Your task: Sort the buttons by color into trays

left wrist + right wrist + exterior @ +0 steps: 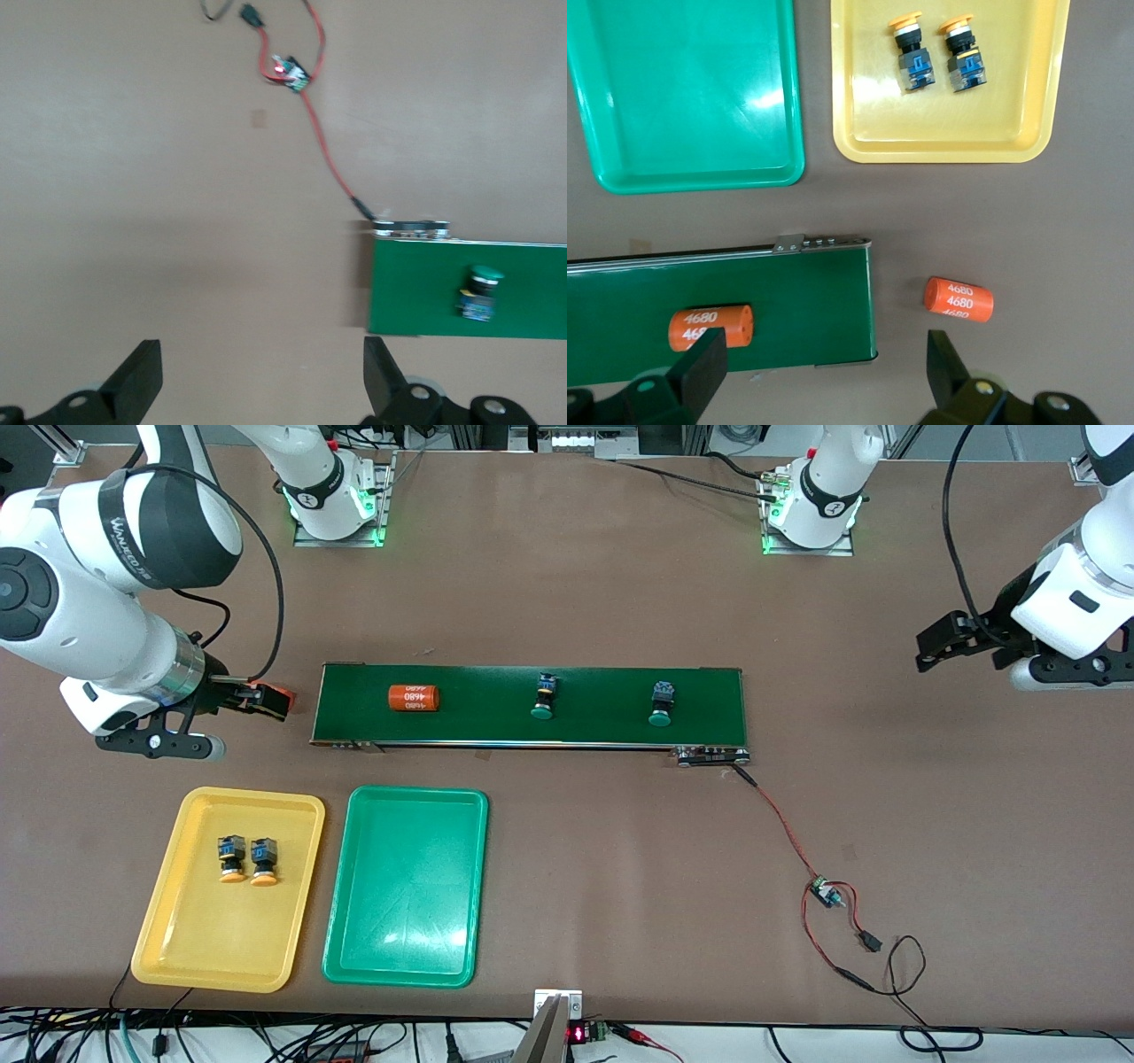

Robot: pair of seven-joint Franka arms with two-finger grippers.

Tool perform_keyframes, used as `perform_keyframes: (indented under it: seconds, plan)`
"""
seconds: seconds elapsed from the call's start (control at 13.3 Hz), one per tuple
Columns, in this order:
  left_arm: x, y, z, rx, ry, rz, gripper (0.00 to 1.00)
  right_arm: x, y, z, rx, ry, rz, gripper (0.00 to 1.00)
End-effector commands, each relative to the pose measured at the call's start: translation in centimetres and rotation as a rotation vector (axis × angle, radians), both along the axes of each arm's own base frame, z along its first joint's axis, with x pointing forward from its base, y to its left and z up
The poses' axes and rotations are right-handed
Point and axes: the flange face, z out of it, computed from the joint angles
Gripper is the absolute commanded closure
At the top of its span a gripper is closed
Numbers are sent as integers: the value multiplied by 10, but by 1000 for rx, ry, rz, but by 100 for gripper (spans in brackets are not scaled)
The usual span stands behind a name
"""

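Two orange-capped buttons (232, 859) (262, 861) lie side by side in the yellow tray (204, 939), also seen as buttons (914, 53) (963, 55) in the right wrist view. The green tray (406, 886) beside it holds nothing. Two green-capped buttons (544, 695) (661, 703) lie on the dark-green conveyor belt (496, 704); the left wrist view shows one green-capped button (478, 292). My right gripper (824, 363) hangs open over the belt's corner at the right arm's end. My left gripper (263, 372) hangs open over bare table off the belt's other end.
An orange cylinder marked 4680 (414, 698) lies on the belt. Another orange cylinder (958, 299) lies on the table just off the belt's end, beside my right gripper. A red cable with a small circuit board (826, 892) runs from the belt's motor end toward the front edge.
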Motion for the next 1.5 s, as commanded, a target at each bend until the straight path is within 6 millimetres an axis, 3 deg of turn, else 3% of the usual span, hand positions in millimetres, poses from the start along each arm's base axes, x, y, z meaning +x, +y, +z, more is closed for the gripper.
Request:
perform_keyframes:
  seconds: [0.0,0.38,0.6,0.83,0.98,1.43]
  plan:
    - [0,6,11,55,-5,-29,0,-18,5,22,23,14,-16,0]
    - [3,22,8,18,0,6,0,-24,11,25,18,38,-12,0]
    - [3,19,7,19,6,0,0,-24,9,26,20,34,-12,0]
    - [1,18,9,20,9,-2,0,-46,15,22,86,-3,-30,0]
    - [-1,16,8,22,22,-3,0,-70,20,5,93,-51,-25,0]
    - [-3,17,9,27,29,-1,0,-129,121,-47,50,-100,-90,0]
